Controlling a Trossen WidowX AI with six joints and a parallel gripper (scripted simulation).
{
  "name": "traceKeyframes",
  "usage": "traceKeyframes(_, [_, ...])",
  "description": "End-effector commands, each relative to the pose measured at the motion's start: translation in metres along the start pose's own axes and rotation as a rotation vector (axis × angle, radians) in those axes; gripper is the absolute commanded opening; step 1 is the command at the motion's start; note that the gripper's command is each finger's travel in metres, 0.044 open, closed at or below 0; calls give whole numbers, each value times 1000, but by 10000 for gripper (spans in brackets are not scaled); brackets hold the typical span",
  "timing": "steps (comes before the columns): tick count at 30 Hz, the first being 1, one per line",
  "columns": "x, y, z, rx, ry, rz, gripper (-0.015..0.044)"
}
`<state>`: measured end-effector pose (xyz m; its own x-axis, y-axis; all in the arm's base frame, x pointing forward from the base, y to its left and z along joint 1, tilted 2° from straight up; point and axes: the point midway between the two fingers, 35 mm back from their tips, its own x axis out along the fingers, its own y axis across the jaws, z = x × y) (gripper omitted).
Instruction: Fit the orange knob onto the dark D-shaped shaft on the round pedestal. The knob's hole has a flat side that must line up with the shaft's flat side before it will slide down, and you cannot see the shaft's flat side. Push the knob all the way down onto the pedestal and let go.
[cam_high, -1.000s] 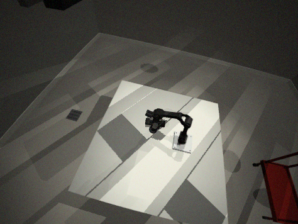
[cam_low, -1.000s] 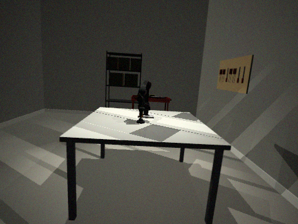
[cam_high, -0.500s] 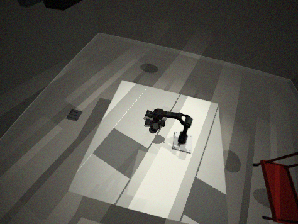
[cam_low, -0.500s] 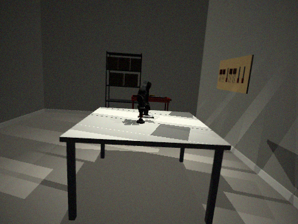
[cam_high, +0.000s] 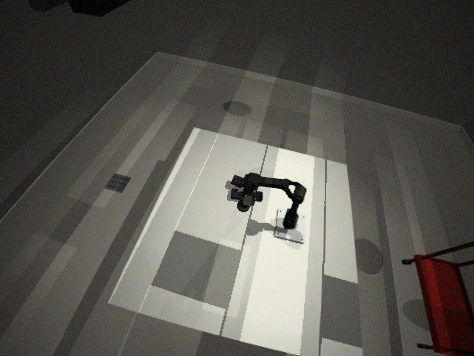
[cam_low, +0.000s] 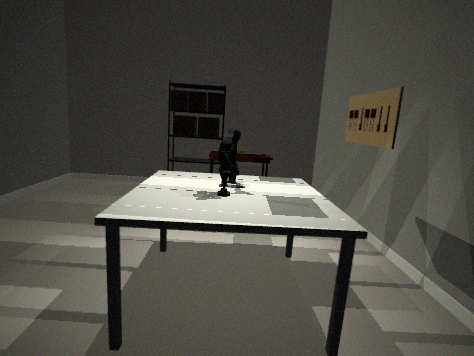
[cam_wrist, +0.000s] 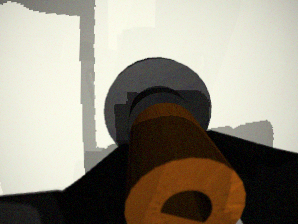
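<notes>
My gripper (cam_wrist: 167, 145) (cam_high: 289, 226) is shut on the orange knob (cam_wrist: 185, 172), with dark fingers on both sides of it in the wrist view. The knob's near end face shows a dark D-shaped hole. Its far end overlaps the centre of the round grey pedestal (cam_wrist: 155, 70) in the wrist view. A dark curved edge shows just beyond that far end. The shaft cannot be made out, and any gap between knob and pedestal is hidden. In the top view the gripper points down over the table and hides the knob and pedestal.
The arm's base (cam_high: 245, 195) stands on the pale table (cam_high: 200, 205) (cam_low: 165, 210), on a small pale plate in the top view. A red bench (cam_high: 445, 300) stands off to the right. Hard-edged shadows and bright bands cross the table top.
</notes>
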<state>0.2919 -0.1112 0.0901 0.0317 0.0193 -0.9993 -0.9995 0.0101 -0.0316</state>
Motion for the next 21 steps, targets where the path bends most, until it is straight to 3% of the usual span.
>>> traceKeyframes(1, [1,0,0,-3,1,-1,0])
traceKeyframes(14, [-4,0,0,-3,1,-1,0])
traceKeyframes(21, [-3,0,0,-202,1,-1,0])
